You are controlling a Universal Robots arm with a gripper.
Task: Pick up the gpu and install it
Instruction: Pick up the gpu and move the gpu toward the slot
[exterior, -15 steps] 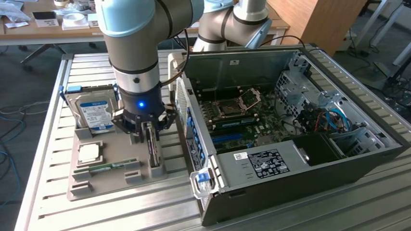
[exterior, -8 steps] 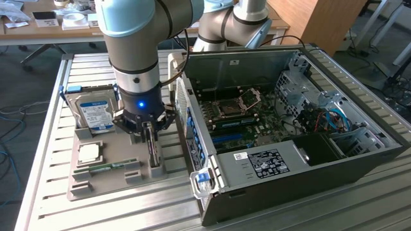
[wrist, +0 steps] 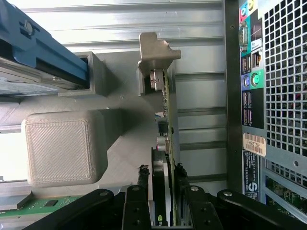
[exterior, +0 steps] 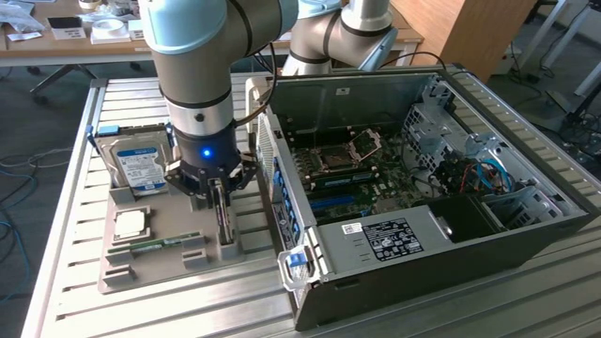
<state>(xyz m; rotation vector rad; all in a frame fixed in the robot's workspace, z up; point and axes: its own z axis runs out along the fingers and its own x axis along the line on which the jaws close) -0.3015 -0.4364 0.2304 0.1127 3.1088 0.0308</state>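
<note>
The hand [exterior: 218, 208] straddles the gpu [wrist: 166, 103], which stands on edge in the tray [exterior: 155, 271]. Its fingers [wrist: 143, 175] are partly open, gripping nothing.

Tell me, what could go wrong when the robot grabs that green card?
The gripper sits around the gpu, which stands on its edge in the grey holder; a crooked grab might tilt or jam it. The computer case is close beside, so lifting could bump the card against it.

Gpu [wrist: 165, 120], thin green card with silver bracket end and black cooler face, stands upright on its long edge in the grey holder [exterior: 160, 271] slot, straddled by my parted gripper [wrist: 161, 168].
</note>
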